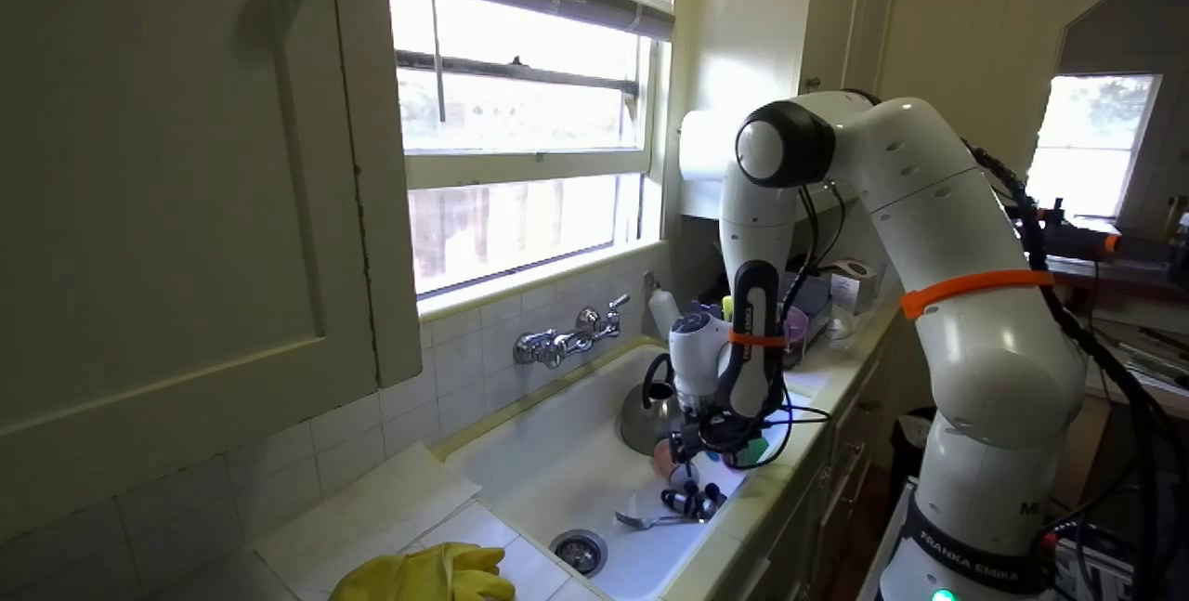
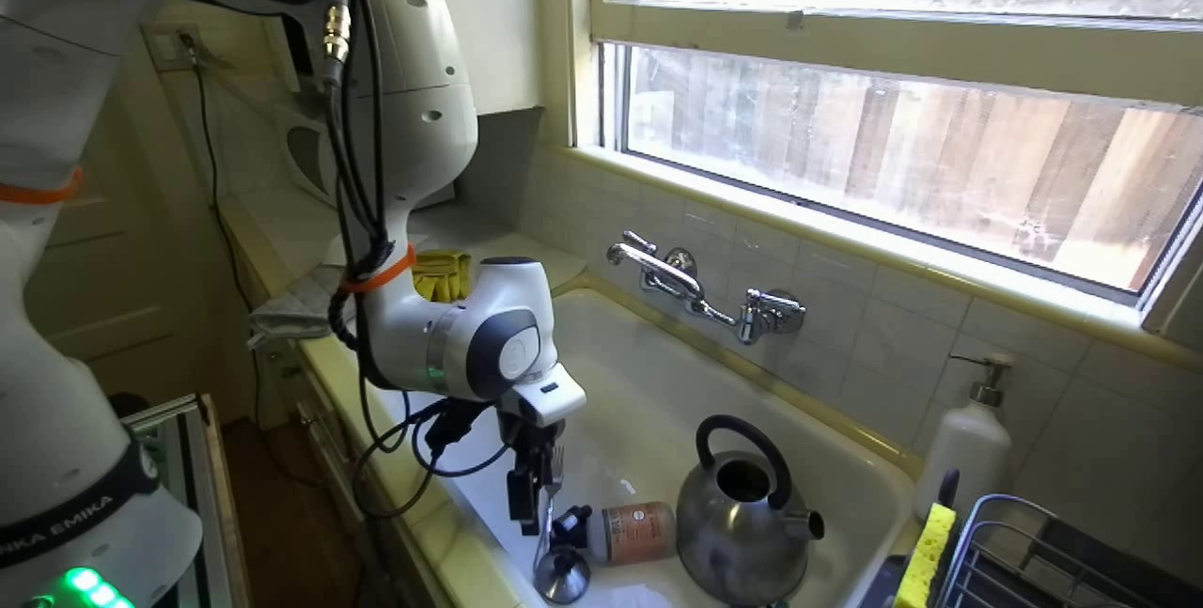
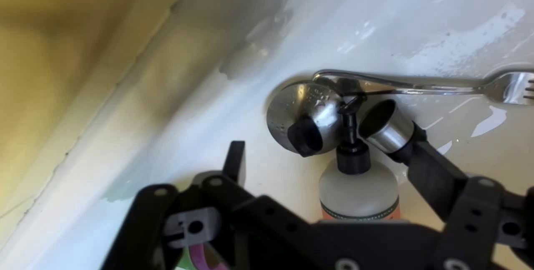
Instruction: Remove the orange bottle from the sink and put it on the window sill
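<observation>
Currently, the orange bottle (image 2: 641,533) lies in the sink (image 2: 648,382).

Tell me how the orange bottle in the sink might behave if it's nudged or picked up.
The orange bottle may roll if nudged, since it lies on its rounded side. It could be slippery, as the sink near it shows wet-looking patches. Its black pump lies close to the fork, so lifting might snag it.
</observation>
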### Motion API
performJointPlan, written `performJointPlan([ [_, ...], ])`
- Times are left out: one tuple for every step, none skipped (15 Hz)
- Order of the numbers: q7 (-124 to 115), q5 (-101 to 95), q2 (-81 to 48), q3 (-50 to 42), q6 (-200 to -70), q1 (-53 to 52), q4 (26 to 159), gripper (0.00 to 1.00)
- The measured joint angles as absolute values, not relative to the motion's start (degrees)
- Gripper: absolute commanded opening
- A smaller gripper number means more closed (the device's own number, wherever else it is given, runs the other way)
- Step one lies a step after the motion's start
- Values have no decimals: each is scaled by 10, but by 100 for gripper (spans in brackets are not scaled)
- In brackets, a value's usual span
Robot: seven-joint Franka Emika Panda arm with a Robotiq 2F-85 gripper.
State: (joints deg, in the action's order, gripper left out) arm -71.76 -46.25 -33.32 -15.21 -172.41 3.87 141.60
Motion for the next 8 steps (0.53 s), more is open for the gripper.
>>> performJointPlan([
  [-718,-462,-336,-152,-1724,39,1413,100],
  [-718,-462,-336,-152,-1724,39,1412,100],
  [-718,-462,-336,-152,-1724,39,1411,100],
  [-718,-462,-336,-152,-1724,39,1411,100],
  [-718,-462,-336,-152,-1724,39,1411,100],
  [-718,-462,-336,-152,-1724,39,1410,100],
  [-720,-466,-336,-158,-1724,33,1410,100],
  [-730,-472,-336,-174,-1727,17,1408,100],
])
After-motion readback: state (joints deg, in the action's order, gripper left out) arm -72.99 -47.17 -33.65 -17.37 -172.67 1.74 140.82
